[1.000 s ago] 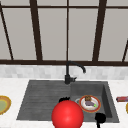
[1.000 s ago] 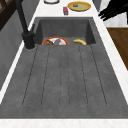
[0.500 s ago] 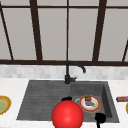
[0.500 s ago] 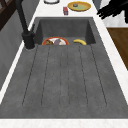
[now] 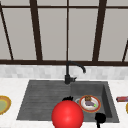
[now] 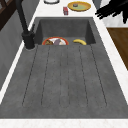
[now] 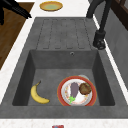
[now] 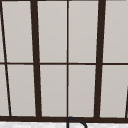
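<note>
Left hand: a dark tuft just above the glossy red ball; the ball covers the rest, so whether it is clenched or released cannot be told
Red ball: low centre in the front view, across the front rim of the dark grey stone sink; it blocks the sight of the basin's near left corner
Right hand: at the sink's front right corner, just beside the red-rimmed white plate but apart from it; in the left side view the hand hangs beyond the counter edge, fingers straight and spread, grasping nothing
A hand: far corner of the right side view, over the wooden floor; left or right not certain
Red-rimmed plate: on the basin floor, towards the tap side; it carries a purple aubergine and a brown lump touching it
Yellow banana: basin floor, beside the plate, not touching
Black curved faucet: back rim, between drainer and basin
Left counter: yellow plate with green centre
Right counter: small red box; another yellow plate beyond it
Behind: dark-framed window
</note>
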Controlling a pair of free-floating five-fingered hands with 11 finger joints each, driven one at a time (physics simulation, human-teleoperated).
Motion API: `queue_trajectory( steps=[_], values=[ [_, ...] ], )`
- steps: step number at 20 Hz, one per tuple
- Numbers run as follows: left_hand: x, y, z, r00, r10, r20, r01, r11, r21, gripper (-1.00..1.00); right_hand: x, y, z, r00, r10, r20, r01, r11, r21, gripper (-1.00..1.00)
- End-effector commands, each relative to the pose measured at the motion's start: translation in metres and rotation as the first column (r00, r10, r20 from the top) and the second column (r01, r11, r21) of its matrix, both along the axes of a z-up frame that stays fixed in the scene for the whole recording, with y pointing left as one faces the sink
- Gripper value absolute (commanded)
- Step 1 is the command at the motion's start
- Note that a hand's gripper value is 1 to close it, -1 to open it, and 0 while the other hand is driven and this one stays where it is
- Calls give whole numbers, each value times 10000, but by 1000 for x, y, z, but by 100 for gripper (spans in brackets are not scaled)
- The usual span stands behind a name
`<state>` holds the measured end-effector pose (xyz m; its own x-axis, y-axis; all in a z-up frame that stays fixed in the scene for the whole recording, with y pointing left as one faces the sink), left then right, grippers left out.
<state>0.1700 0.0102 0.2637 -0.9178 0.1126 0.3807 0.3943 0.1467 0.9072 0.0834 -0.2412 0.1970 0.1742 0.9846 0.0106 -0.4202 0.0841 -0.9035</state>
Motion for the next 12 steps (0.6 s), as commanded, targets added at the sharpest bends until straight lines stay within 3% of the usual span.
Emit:
queue_trajectory(
  steps=[1, 12],
  values=[
    [0, 0, -3, 9921, -1245, 157, 1245, 9922, 0, -100, 0, 0, 0, 10000, 0, 0, 0, 10000, 0, 0],
    [0, -2, -13, 9819, -1891, 138, 1895, 9812, -354, -100, 0, 0, 0, 10000, 0, 0, 0, 10000, 0, 0]
  ],
)
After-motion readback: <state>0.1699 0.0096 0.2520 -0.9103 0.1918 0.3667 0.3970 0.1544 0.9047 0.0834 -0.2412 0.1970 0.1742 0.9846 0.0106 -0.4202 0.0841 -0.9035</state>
